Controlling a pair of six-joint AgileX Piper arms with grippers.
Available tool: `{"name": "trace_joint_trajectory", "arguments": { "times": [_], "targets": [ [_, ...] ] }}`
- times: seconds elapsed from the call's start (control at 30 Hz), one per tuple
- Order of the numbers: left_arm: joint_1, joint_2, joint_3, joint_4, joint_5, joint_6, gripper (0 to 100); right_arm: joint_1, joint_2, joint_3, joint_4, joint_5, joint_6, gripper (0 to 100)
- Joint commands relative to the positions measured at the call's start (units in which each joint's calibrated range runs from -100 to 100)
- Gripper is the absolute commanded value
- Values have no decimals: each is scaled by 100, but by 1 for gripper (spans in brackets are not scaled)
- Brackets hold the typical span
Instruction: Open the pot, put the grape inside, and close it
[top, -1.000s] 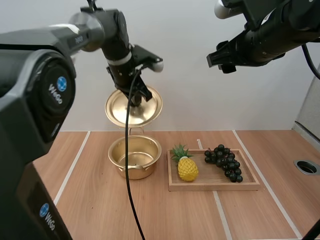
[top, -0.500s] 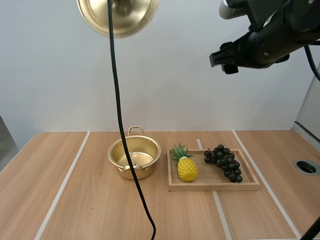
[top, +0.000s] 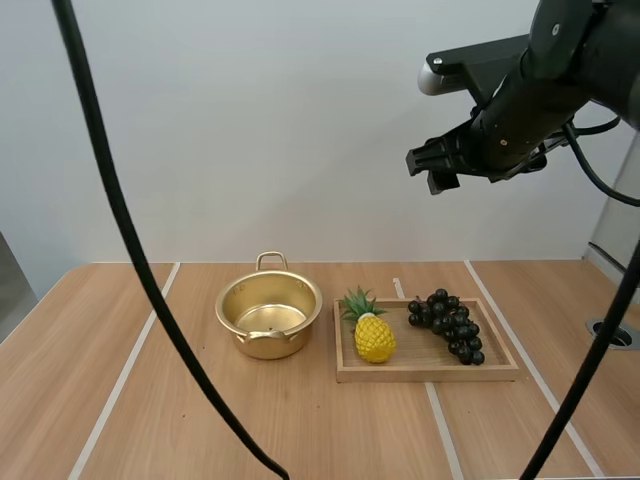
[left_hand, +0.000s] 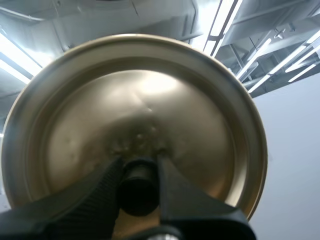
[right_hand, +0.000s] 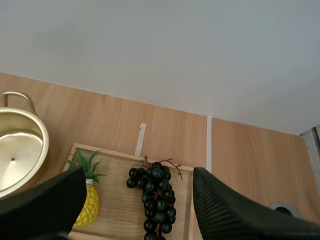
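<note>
The gold pot (top: 268, 315) stands open on the table, and it shows beside the tray as the pot (right_hand: 15, 155) in the right wrist view. Its gold lid (left_hand: 150, 115) is held up in the air, my left gripper (left_hand: 139, 186) shut on the lid's black knob. A dark bunch of grapes (top: 447, 324) lies on the right half of the wooden tray (top: 500, 372). My right gripper (top: 432, 166) hangs high above the tray. Seen from its wrist, the right gripper (right_hand: 136, 180) is open, with the grapes (right_hand: 156, 197) far below between its fingers.
A yellow toy pineapple (top: 374, 334) lies on the tray's left half, next to the pot; the pineapple (right_hand: 89, 200) also lies left of the grapes in the right wrist view. A round hole (top: 612, 334) sits in the table at the far right.
My left arm has lifted the lid up and out of the high view. My right gripper has shifted a little left and lower, still high over the tray.
</note>
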Motion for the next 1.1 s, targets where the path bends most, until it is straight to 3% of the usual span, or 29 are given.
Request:
{"name": "trace_joint_trajectory", "arguments": {
  "times": [0.0,0.37,0.7,1.07],
  "targets": [
    [-13,21,-294,72,-175,-59,0,-21,202,91,5,253,-232,100],
    [-13,155,-386,219,-171,-59,0,-314,826,883,50,-209,-1084,100],
    [-13,440,-386,258,-246,-59,0,-949,1729,924,1126,-155,-2446,100],
    [-13,647,-399,305,-312,-59,0,-977,2720,924,1466,-482,-2844,100]
  ]
}}
